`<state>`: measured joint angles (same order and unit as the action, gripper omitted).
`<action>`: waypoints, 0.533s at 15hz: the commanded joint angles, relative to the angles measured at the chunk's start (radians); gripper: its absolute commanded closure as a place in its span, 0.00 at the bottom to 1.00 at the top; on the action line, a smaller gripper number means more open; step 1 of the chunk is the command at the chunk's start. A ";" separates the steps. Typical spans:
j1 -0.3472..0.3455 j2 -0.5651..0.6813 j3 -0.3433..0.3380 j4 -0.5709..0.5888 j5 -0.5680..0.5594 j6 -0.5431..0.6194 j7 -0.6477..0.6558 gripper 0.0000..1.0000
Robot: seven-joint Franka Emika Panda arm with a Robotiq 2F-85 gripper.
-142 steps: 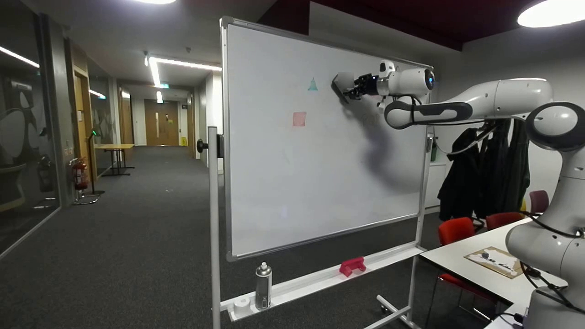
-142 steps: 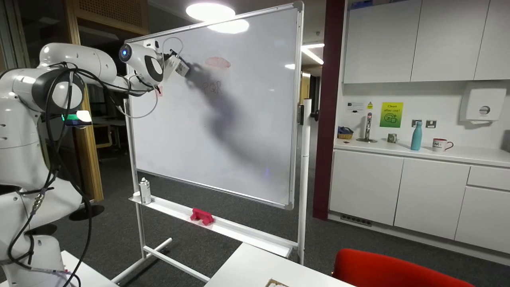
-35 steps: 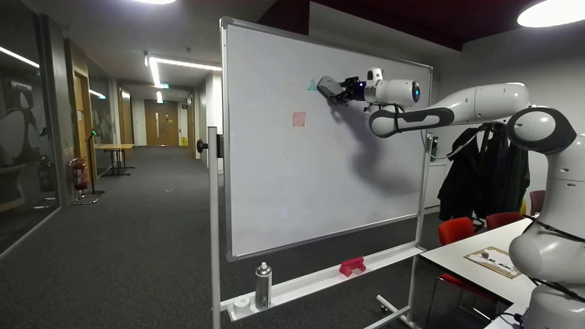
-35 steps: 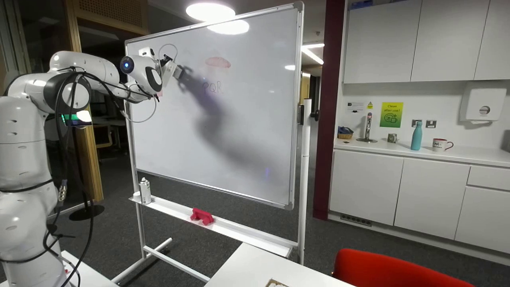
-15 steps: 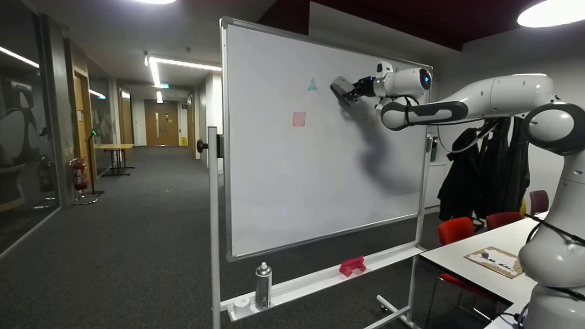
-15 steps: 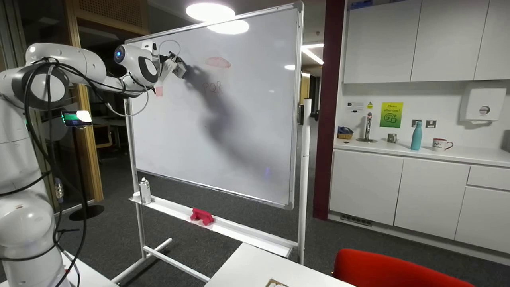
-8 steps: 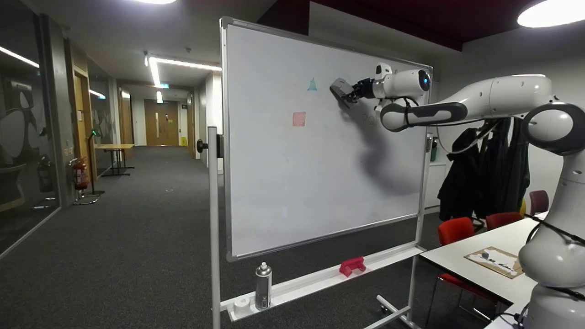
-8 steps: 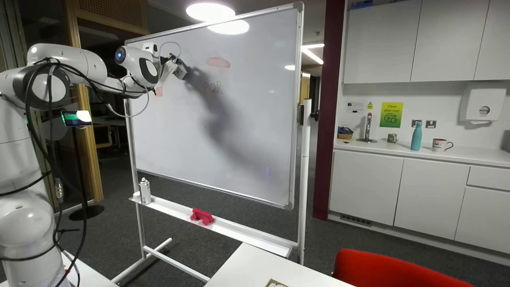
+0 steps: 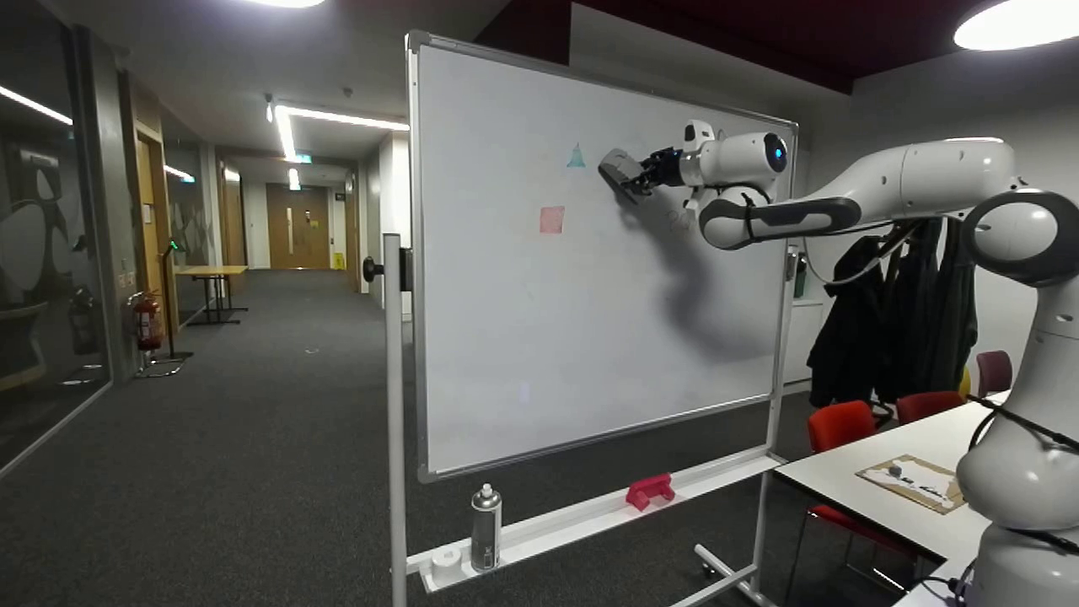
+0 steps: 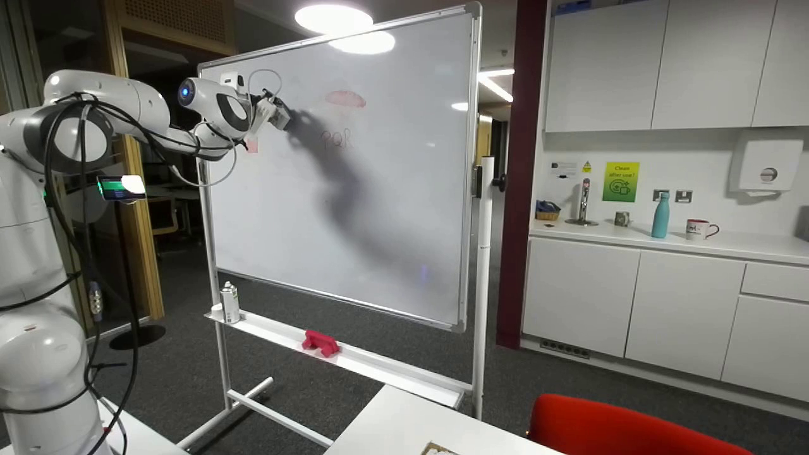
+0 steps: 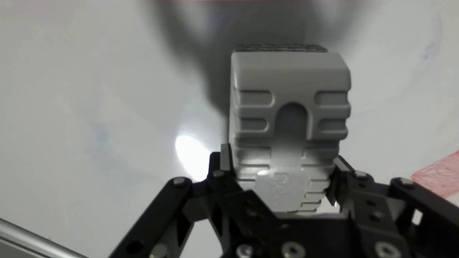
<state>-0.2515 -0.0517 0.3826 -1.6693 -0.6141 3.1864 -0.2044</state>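
My gripper (image 11: 283, 159) is shut on a grey board eraser (image 11: 290, 80), its black fingers (image 11: 226, 161) pressing the ribbed sides. The dark felt faces the whiteboard (image 9: 523, 337); whether it touches the surface I cannot tell. In an exterior view the tilted eraser (image 9: 618, 171) is just right of a teal triangle (image 9: 576, 158) and above right of a pink square (image 9: 552, 219). That pink square (image 11: 441, 173) also shows at the right of the wrist view. From another angle, red letters (image 10: 337, 138) and a reddish oval (image 10: 346, 98) appear on the board beyond the eraser (image 10: 280, 117).
On the board's lower ledge stand a spray can (image 9: 486, 527), a white roll (image 9: 446, 563) and a red holder (image 9: 650, 491). A white table (image 9: 877, 447) with a cardboard piece (image 9: 915, 483) is near the arm's base. Red chairs (image 9: 841, 426) stand beside it.
Between 2.3 s and 1 s ago the eraser moved away from the teal triangle. Over the last half second it has come slightly back toward the triangle and lower. The grip looks unchanged.
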 commanded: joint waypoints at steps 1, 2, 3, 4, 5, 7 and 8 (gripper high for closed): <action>-0.022 0.019 0.031 0.041 -0.128 -0.009 0.093 0.66; -0.020 0.025 0.034 0.050 -0.164 -0.012 0.115 0.66; -0.018 0.032 0.037 0.058 -0.198 -0.017 0.136 0.66; -0.015 0.041 0.039 0.070 -0.234 -0.022 0.159 0.66; -0.012 0.048 0.041 0.081 -0.268 -0.027 0.183 0.66; -0.005 0.064 0.043 0.108 -0.342 -0.037 0.241 0.66; -0.001 0.074 0.044 0.128 -0.384 -0.045 0.277 0.66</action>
<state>-0.2512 -0.0168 0.4106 -1.6280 -0.8837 3.1814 -0.0192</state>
